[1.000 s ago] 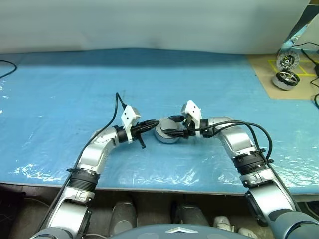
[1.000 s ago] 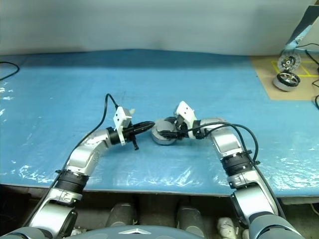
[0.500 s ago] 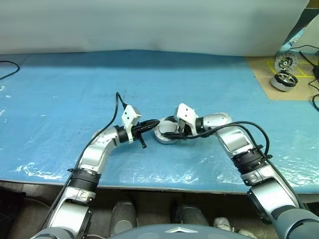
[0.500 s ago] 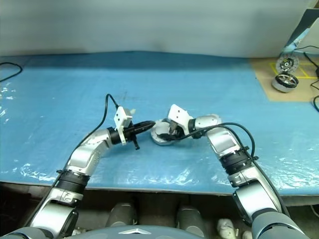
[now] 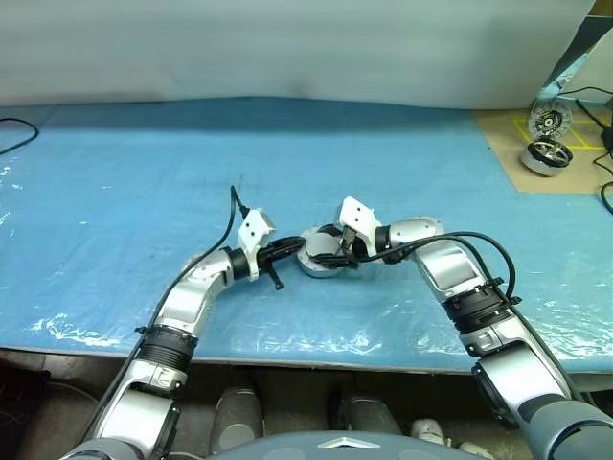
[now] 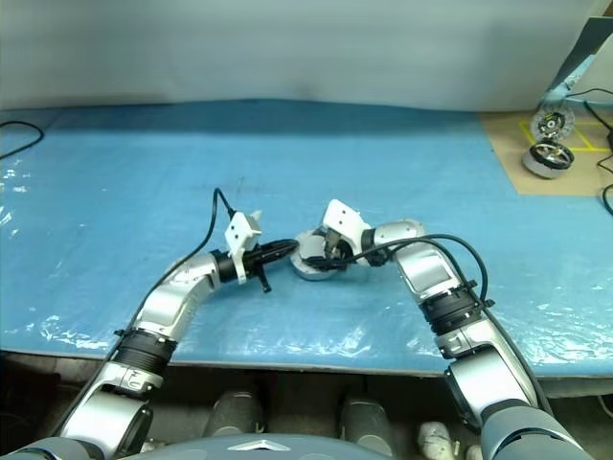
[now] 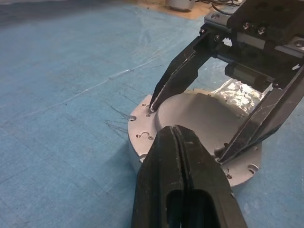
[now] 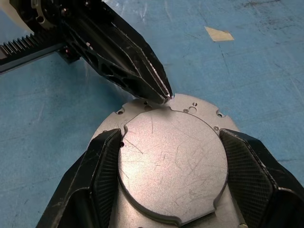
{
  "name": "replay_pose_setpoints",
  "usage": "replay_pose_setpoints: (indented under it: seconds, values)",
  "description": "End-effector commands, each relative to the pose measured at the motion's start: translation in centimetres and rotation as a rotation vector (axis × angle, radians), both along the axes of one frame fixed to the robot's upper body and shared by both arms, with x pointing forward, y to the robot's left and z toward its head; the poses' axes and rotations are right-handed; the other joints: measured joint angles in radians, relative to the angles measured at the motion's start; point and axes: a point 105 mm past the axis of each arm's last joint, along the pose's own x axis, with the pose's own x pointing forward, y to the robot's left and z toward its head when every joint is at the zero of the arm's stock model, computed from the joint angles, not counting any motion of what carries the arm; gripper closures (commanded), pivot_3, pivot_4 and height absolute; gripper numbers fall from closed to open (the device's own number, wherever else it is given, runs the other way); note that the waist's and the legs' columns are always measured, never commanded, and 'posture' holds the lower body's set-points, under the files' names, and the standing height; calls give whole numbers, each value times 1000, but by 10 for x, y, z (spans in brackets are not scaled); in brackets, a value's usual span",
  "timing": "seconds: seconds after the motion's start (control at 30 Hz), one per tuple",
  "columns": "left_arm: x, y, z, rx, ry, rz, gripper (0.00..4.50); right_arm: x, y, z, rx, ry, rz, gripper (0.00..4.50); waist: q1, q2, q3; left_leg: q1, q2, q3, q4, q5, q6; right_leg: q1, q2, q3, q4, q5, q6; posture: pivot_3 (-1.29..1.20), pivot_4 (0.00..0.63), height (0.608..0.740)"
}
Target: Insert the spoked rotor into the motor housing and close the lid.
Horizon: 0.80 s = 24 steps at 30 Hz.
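Note:
The motor housing, a short round silver can, sits on the blue sheet at the table's middle. Its flat silver lid lies on top. My right gripper reaches in from the right, one finger on each side of the lid's raised disc, shut on it. Coming from the left, my left gripper is shut and empty, its tip resting on the housing's top rim. The spoked rotor is hidden.
A brown board at the back right carries two wheel-like motors. A black cable lies at the far left. The blue sheet covers the table down to its front edge.
My right wrist rolled and swung a little to the left over the housing. The left gripper edged closer to the housing's rim and stayed shut.

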Motion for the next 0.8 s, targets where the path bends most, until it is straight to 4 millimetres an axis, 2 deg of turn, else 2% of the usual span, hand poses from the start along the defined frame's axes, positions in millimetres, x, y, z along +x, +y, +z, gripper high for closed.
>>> replay_pose_setpoints:
  seconds: [0.03, 0.2, 0.47, 0.67, 0.8]
  values:
    - [2, -4, 11, -6, -56, -12, 4500, -16, -20, -51, -121, 179, -59, 1549, 0, 0, 0, 0, 0, 0, 0, 0, 0, 0, 0, 0, 0, 0, 0, 0, 150, 740]
    - [-2, -7, -2, 50, -36, -36, 4500, -17, -19, -51, -123, 174, -56, 1549, 0, 0, 0, 0, 0, 0, 0, 0, 0, 0, 0, 0, 0, 0, 0, 0, 150, 740]
    - [-1, 3, -23, 147, -7, -16, 4500, -15, -19, -49, -109, 171, -62, 1549, 0, 0, 0, 1, 0, 0, 0, 0, 0, 1, 0, 0, 0, -2, -3, 0, 150, 740]
    - [1, 10, -26, 141, -3, -2, 4500, -15, -19, -49, -105, 170, -63, 1549, 2, 1, 0, 1, 0, 0, 0, 0, 0, 1, 0, 0, -1, -2, -4, 0, 150, 740]
    - [-5, 1, -19, 83, 0, -37, 4500, -15, -21, -51, -113, 169, -66, 1549, 2, 1, 0, 1, 0, 0, 0, 0, 0, 2, 0, 0, -1, -2, -4, 0, 150, 740]
